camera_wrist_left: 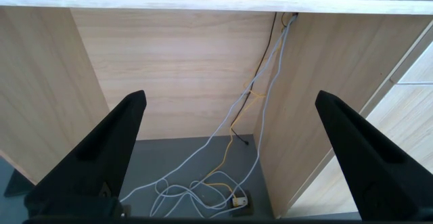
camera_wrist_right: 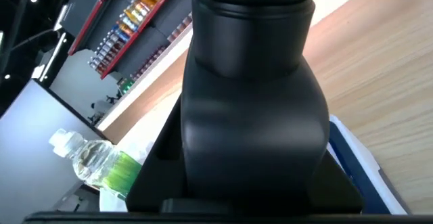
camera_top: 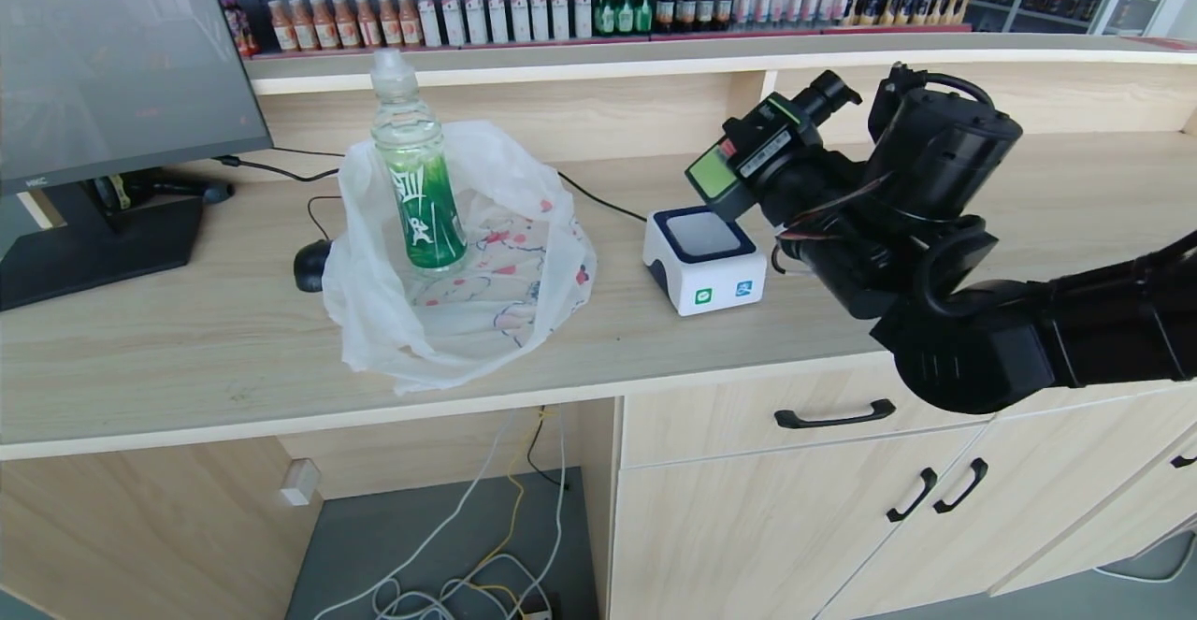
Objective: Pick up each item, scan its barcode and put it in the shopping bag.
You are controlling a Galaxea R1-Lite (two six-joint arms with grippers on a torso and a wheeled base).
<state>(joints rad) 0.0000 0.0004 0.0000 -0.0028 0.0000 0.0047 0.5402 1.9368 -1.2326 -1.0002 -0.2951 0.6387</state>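
Bottle (camera_top: pixel 416 171) stood upright inside the open bag (camera_top: pixel 374 311) on the counter (camera_top: pixel 140 358), left of the scanner (camera_top: pixel 703 260). Reads as bagged. Left gripper (camera_wrist_left: pixel 230 95) hung low under the counter edge, spread wide and empty, probably parked out of the way. Right arm (camera_top: pixel 935 190) hovered just right of the scanner, clear of the bag. Its gripper held a black object.
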